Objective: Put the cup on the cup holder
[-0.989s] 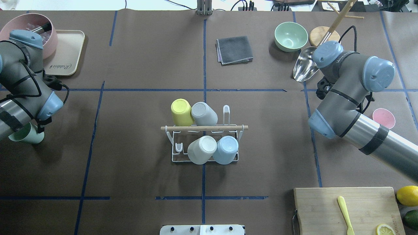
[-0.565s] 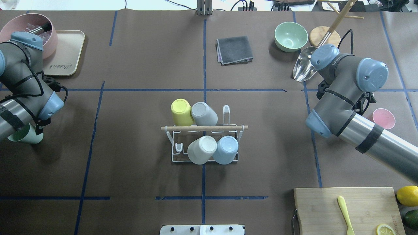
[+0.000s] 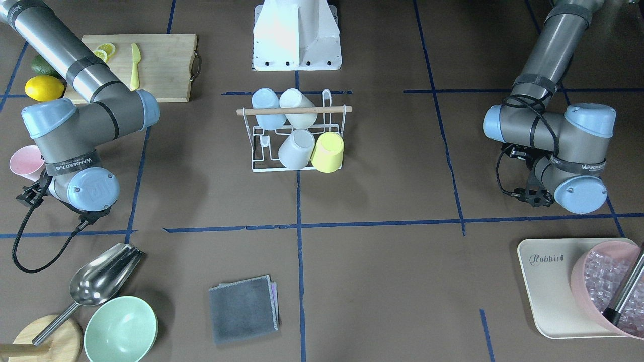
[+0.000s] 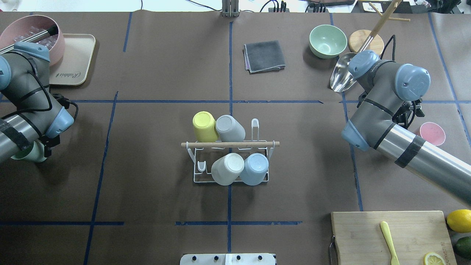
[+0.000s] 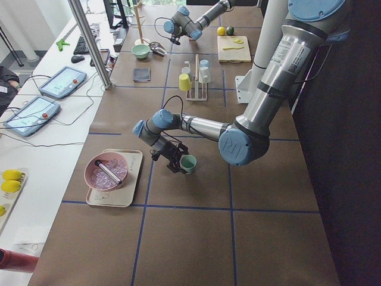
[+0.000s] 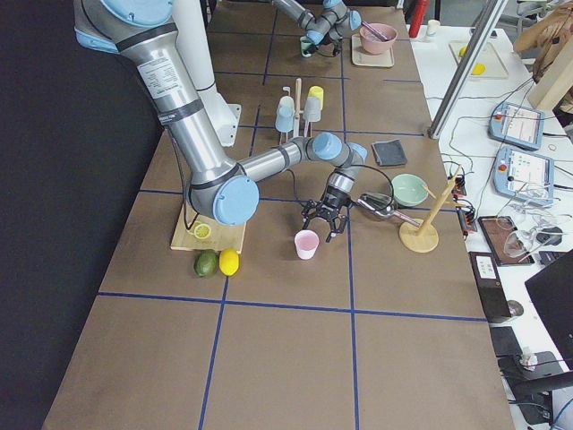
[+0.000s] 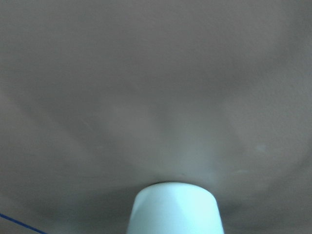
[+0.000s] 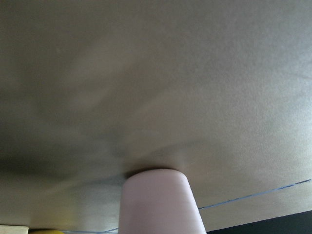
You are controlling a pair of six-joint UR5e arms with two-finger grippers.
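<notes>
The white wire cup holder [image 4: 230, 144] with its wooden rod stands mid-table and carries several upturned cups: yellow [image 4: 204, 125], grey [image 4: 230, 127], white [image 4: 227, 168] and blue [image 4: 254, 168]. A green cup [image 4: 22, 156] stands at the left, partly under my left arm, and fills the bottom of the left wrist view [image 7: 175, 209]. My left gripper [image 5: 174, 162] is right beside it; its fingers are hidden. A pink cup [image 4: 432, 133] stands at the right and shows in the right wrist view [image 8: 158, 200]. My right gripper [image 3: 27, 193] is next to it, fingers apart, not touching.
A tray [image 4: 73, 60] with a pink bowl of ice [image 4: 35, 27] is far left. A grey cloth [image 4: 264, 56], green bowl [image 4: 327, 40], metal scoop [image 4: 342, 75] and wooden stand [image 4: 366, 38] lie at the back. A cutting board [image 4: 392, 235] and lemon [image 4: 459, 220] are near right.
My left wrist has slid further over the green cup. My right arm's elbow and wrist have shifted a little toward the far left. Neither cup has moved.
</notes>
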